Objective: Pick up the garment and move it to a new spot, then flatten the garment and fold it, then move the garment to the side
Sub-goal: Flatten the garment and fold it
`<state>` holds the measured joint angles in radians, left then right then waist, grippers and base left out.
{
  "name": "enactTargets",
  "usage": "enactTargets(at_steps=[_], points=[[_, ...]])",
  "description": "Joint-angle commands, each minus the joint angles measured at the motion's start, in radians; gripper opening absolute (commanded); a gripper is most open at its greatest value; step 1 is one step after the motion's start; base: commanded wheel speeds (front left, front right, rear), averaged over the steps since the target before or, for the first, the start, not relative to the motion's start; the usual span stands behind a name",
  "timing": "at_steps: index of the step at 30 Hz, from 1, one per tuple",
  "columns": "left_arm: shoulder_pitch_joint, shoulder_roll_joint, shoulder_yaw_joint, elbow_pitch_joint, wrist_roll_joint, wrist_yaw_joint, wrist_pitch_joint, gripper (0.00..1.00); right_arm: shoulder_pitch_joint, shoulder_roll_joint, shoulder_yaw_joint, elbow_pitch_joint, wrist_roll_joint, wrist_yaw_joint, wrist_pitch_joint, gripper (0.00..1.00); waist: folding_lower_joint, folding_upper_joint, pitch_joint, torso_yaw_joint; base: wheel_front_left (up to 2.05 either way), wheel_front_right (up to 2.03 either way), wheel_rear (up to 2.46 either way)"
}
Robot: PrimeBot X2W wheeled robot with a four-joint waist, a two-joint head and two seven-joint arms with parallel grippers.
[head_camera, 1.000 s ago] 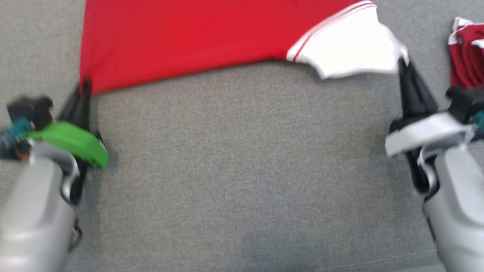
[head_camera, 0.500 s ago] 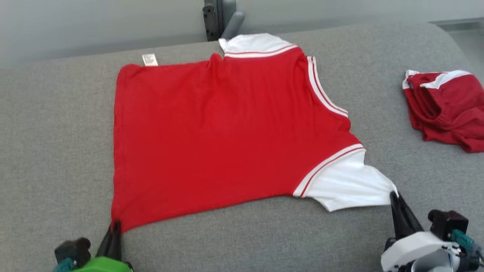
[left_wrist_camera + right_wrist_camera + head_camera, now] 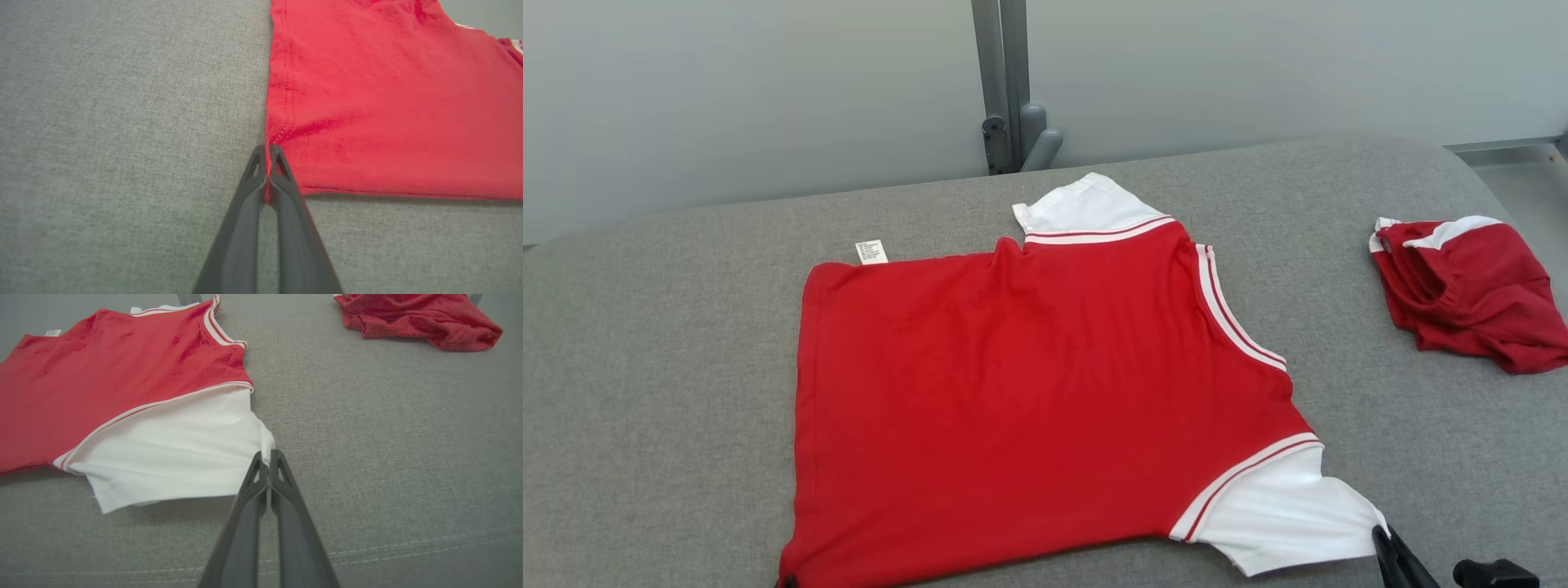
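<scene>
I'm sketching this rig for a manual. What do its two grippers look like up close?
They match. The left gripper and right gripper each have two long, slim, matte dark grey fingers tapering to narrow tips, with a small triangular cut-out just behind each tip. In the head view, a black blocky part sits beside the right one.

A bare robot test bay, it seems: a grey fabric-covered table [image 3: 645, 343], plain pale wall panels [image 3: 768, 98] behind it, and a metal post [image 3: 1001, 82] between them.

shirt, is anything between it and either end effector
Nothing visible stands between them. The left end effector is shut on a red corner of the shirt, and the right end effector on the tip of its white sleeve.
</scene>
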<state>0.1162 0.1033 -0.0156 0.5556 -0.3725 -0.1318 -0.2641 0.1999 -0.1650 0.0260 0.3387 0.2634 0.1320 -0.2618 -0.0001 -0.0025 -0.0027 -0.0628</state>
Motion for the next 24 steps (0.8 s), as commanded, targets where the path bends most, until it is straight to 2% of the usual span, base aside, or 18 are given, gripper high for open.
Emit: enactTargets(at_steps=[1, 6, 9, 14, 16, 24], points=[[0.013, 0.005, 0.008, -0.005, 0.004, 0.002, 0.000, 0.00, -0.001, -0.009, -0.001, -0.012, 0.000, -0.003, -0.004, 0.00, 0.0001, 0.0025, 0.005, 0.006, 0.00, 0.00, 0.00], [-0.035, -0.002, -0.007, -0.108, 0.020, 0.002, 0.000, 0.00, -0.061, -0.015, -0.001, -0.124, -0.002, -0.002, -0.003, 0.00, 0.0001, 0.0025, 0.043, 0.019, 0.00, 0.00, 0.00], [-0.091, 0.000, -0.024, -0.165, 0.036, 0.002, 0.000, 0.00, -0.137, -0.015, 0.004, -0.147, -0.007, -0.002, -0.003, 0.00, 0.0001, 0.0025, 0.082, 0.030, 0.00, 0.00, 0.00], [-0.215, 0.008, -0.063, -0.179, 0.051, 0.002, 0.000, 0.00, -0.306, -0.023, 0.014, -0.076, -0.035, -0.002, -0.003, 0.00, 0.0001, 0.0025, 0.156, 0.059, 0.00, 0.00, 0.00], [-0.262, 0.006, -0.071, -0.157, 0.052, 0.002, 0.000, 0.00, -0.376, -0.042, 0.039, -0.046, -0.069, -0.002, -0.003, 0.00, 0.0001, 0.0025, 0.184, 0.070, 0.00, 0.00, 0.00], [-0.403, -0.009, -0.066, -0.078, 0.081, 0.002, 0.000, 0.00, -0.554, -0.047, 0.052, 0.047, -0.102, -0.002, -0.003, 0.00, 0.0001, 0.0025, 0.263, 0.094, 0.00, 0.00, 0.00]])
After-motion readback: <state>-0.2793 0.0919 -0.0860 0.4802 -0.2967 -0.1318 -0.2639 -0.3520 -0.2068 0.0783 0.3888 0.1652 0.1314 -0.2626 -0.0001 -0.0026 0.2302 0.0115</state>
